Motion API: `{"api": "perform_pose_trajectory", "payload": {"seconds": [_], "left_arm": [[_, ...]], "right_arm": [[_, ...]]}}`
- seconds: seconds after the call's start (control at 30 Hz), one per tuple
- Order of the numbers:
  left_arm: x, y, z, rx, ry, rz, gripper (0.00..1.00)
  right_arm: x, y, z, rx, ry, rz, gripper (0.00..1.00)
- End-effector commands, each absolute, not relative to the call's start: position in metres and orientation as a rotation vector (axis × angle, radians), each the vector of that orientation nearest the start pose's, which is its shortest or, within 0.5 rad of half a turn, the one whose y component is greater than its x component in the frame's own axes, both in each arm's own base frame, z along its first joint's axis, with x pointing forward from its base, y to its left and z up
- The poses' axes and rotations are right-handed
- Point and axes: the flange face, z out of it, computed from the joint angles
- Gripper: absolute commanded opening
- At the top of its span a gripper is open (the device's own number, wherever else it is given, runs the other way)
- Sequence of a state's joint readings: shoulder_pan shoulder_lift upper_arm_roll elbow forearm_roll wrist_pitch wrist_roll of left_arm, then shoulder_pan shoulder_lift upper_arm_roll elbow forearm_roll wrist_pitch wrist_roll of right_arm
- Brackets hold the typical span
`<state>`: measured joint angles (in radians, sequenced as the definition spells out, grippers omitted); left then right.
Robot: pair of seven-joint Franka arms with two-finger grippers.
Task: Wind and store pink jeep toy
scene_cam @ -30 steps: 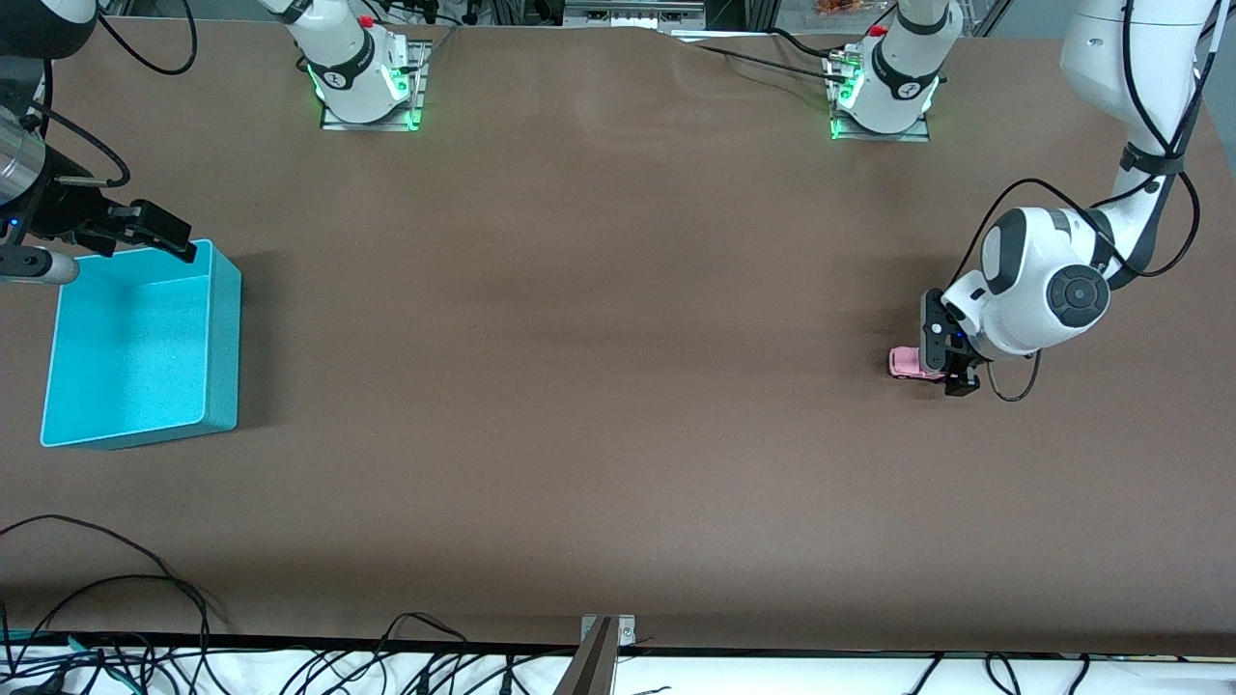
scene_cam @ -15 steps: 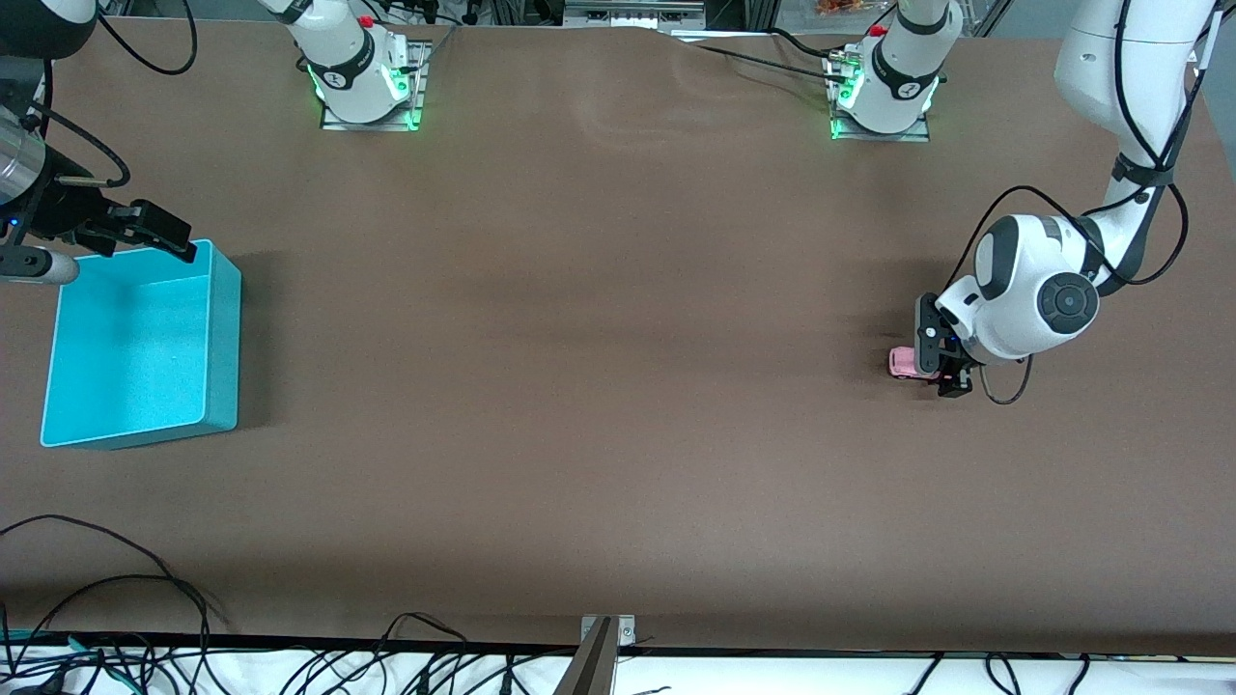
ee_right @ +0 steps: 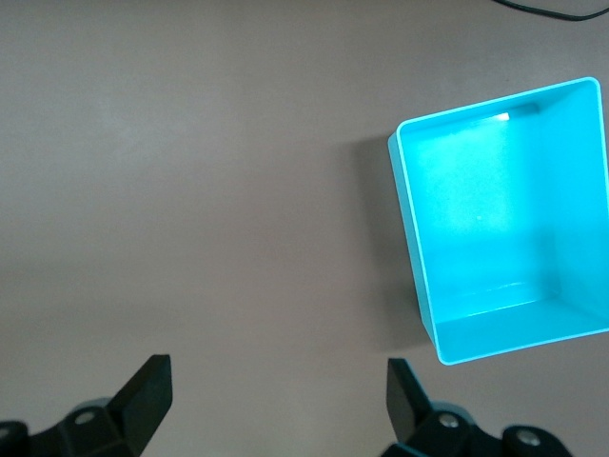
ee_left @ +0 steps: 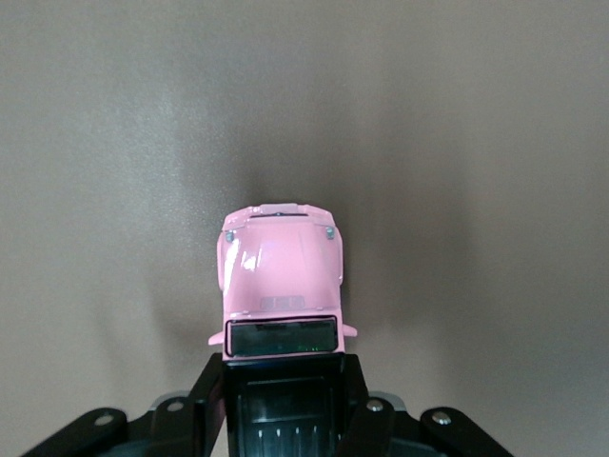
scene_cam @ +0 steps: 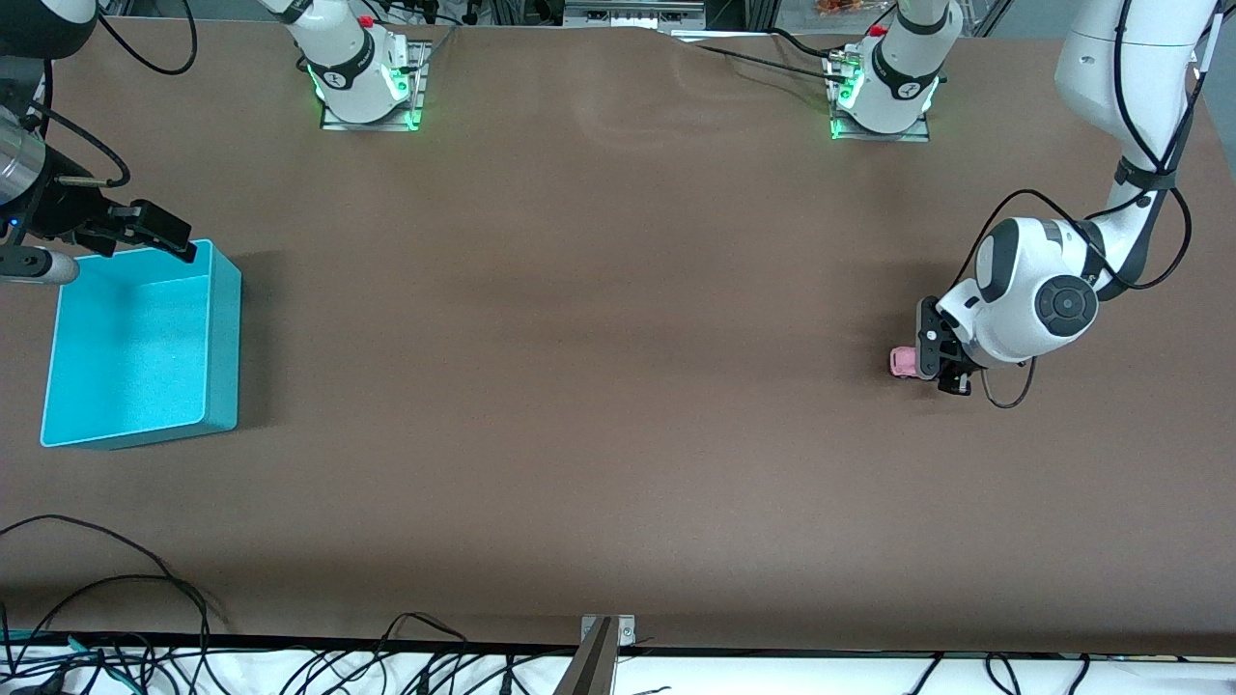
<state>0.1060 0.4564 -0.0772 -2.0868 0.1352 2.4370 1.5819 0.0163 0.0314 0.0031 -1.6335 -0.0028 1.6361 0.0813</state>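
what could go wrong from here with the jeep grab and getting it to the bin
The left gripper pinches only the black rear of the jeep, with the pink hood sticking out free, so it might pivot or slip when pulled back or lifted. The bin sits at the right arm's end of the table, a long way from the jeep, so a shaky hold could drop it en route. The right gripper hangs open over the bin's rim and might block the drop.

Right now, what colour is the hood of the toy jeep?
Light pink; the pink jeep toy shows it best in the left wrist view, ahead of its black roof.
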Motion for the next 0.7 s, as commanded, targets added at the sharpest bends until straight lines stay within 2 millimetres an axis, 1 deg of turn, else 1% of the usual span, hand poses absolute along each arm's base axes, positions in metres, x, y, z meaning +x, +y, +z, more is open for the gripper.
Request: {"api": "perform_pose_trajectory", "payload": {"seconds": [0.0, 0.1, 0.23, 0.37, 0.4, 0.5, 0.67], "left_arm": [[0.579, 0.019, 0.193, -2.159, 2.309, 0.181, 0.0], [0.577, 0.023, 0.186, -2.174, 2.309, 0.194, 0.0], [0.575, 0.037, 0.18, -2.205, 2.293, 0.204, 0.0], [0.573, 0.043, 0.177, -2.212, 2.293, 0.218, 0.0], [0.572, 0.048, 0.175, -2.222, 2.286, 0.221, 0.0], [0.568, 0.075, 0.168, -2.242, 2.266, 0.247, 0.0], [0.563, 0.101, 0.163, -2.249, 2.26, 0.268, 0.0]], "right_arm": [[0.567, 0.011, 0.59, -3.14, 0.084, 0.036, 1.0], [0.567, 0.011, 0.589, -3.14, 0.084, 0.039, 1.0], [0.567, 0.011, 0.59, -3.14, 0.084, 0.036, 1.0], [0.566, 0.011, 0.591, -3.14, 0.084, 0.034, 1.0], [0.567, 0.011, 0.589, -3.14, 0.084, 0.039, 1.0], [0.567, 0.011, 0.589, -3.14, 0.084, 0.039, 1.0], [0.567, 0.011, 0.589, -3.14, 0.084, 0.039, 1.0]]}}
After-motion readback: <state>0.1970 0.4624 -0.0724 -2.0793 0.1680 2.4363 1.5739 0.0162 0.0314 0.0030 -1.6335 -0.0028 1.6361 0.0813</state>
